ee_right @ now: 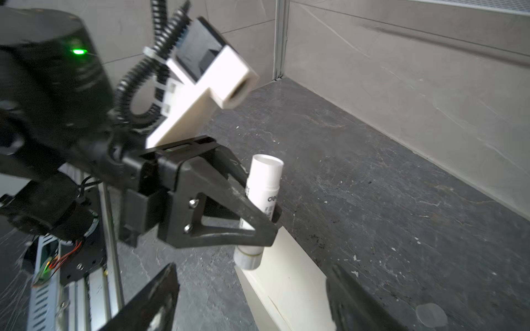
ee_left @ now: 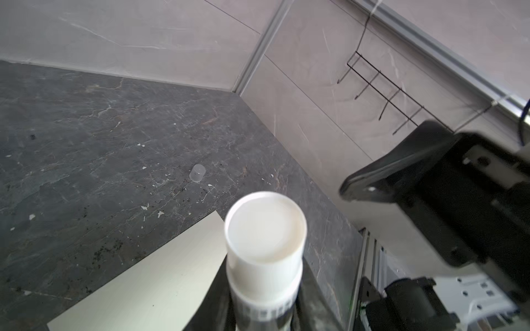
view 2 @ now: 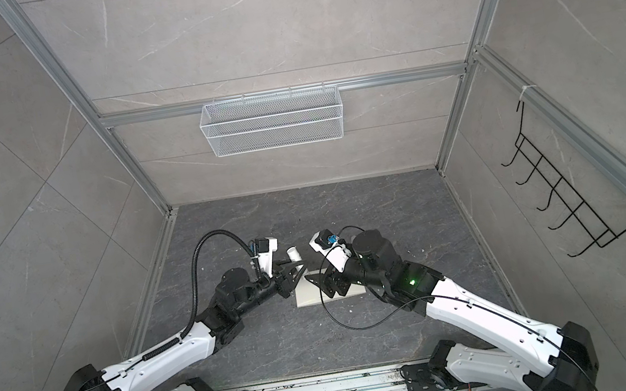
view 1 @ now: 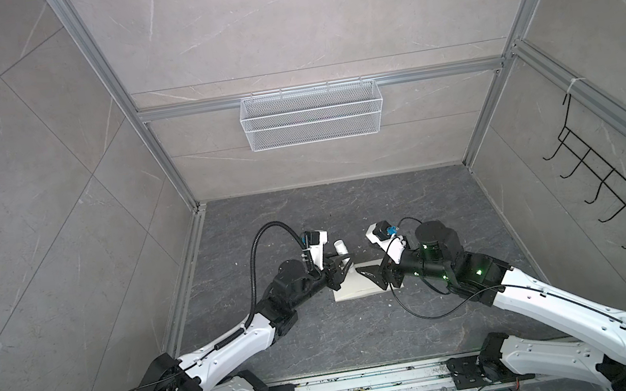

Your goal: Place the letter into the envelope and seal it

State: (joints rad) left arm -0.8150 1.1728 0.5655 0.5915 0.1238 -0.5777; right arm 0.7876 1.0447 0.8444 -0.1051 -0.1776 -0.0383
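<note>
While my left pincer [ee_right: 263, 220] clamps the tube [ee_right: 265, 177] at the edge of the envelope [ee_right: 289, 275], my right pincer [view 1: 371, 276] gapes open over it. A clear cap [ee_left: 198, 172] lies apart.

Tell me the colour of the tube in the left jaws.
White tube, dark print on its side; right wrist view shows it best.

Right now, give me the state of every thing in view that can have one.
left gripper, shut on the glue stick.
right gripper, open, holding nothing.
glue stick, uncapped, tilted in the grip.
clear cap, off, standing on the table.
envelope, lying flat; flap state hidden.
letter, not in view.
</note>
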